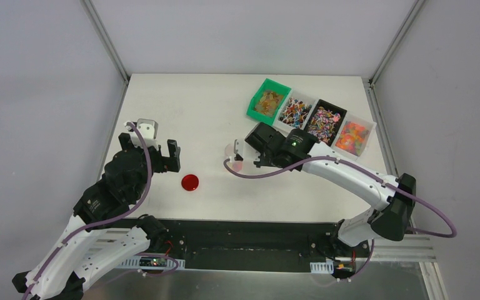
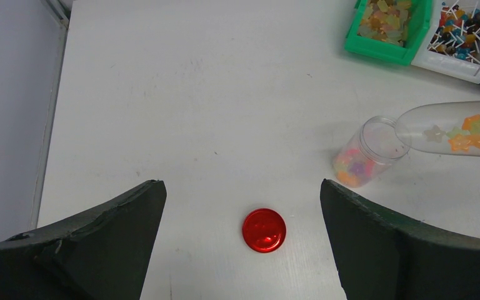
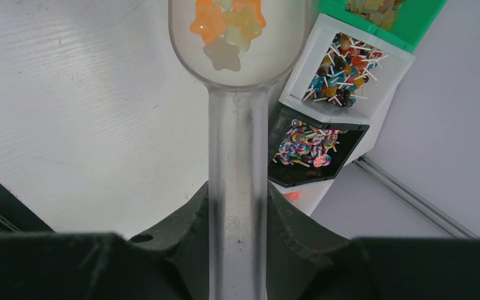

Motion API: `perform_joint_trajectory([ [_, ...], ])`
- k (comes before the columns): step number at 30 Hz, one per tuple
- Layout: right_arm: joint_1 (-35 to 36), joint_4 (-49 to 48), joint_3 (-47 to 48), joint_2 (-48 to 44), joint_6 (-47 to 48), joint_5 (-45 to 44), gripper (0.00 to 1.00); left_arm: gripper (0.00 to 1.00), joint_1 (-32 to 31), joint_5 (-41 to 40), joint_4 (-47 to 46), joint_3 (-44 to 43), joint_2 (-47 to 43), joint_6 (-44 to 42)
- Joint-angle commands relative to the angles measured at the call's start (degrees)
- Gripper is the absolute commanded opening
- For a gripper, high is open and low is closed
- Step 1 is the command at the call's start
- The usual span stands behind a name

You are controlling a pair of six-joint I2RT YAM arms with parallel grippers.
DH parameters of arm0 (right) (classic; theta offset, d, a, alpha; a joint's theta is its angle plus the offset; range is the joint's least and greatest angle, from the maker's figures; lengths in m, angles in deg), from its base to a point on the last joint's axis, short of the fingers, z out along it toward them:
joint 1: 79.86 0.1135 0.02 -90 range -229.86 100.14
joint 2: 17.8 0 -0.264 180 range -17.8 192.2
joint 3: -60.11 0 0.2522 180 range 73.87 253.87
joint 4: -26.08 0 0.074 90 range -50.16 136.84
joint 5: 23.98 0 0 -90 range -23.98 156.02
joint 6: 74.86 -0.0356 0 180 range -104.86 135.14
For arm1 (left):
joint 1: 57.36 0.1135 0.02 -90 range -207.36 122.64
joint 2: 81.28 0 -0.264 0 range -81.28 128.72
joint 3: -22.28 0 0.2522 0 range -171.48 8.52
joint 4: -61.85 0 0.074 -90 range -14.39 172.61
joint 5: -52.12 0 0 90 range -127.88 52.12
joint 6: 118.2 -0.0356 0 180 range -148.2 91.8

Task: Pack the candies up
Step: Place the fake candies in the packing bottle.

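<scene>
My right gripper (image 1: pixel 252 152) (image 3: pixel 237 209) is shut on the handle of a clear plastic scoop (image 3: pixel 237 94). Its bowl holds a few orange, yellow and pale star-shaped candies (image 3: pixel 225 25). In the left wrist view the scoop (image 2: pixel 453 128) is tipped with its mouth at the rim of a small clear jar (image 2: pixel 375 147) (image 1: pixel 234 159), which holds pink and orange candies (image 2: pixel 352 170). My left gripper (image 1: pixel 160 140) (image 2: pixel 240 187) is open and empty above the table, left of the jar, with the red lid (image 2: pixel 264 230) on the table beyond its fingers.
The red lid (image 1: pixel 190 182) lies flat left of the jar. Along the back right stand a green bin (image 1: pixel 267 99) of amber candies, a white bin (image 1: pixel 296 111) of lollipops, a black bin (image 1: pixel 324 122) of multicolour sweets and a white bin (image 1: pixel 354 136) of orange-pink ones.
</scene>
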Motion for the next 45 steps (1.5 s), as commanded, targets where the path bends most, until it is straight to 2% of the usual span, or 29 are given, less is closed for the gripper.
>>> perform_joint_trajectory([
  [1,0.9,-0.3,4.0,0.9,1.6,-3.4,0.00,0.99,0.1,0.4,-2.0,0.3,0.0,0.6],
  [33,3.1,3.0,8.4,4.4,4.1,-8.8,0.00,0.99,0.1,0.2,-2.0,0.3,-0.2,0.7],
  [45,3.2,1.2,6.3,-1.1,-3.7,-8.7,0.00,0.99,0.1,0.6,-2.0,0.5,-0.6,1.0],
])
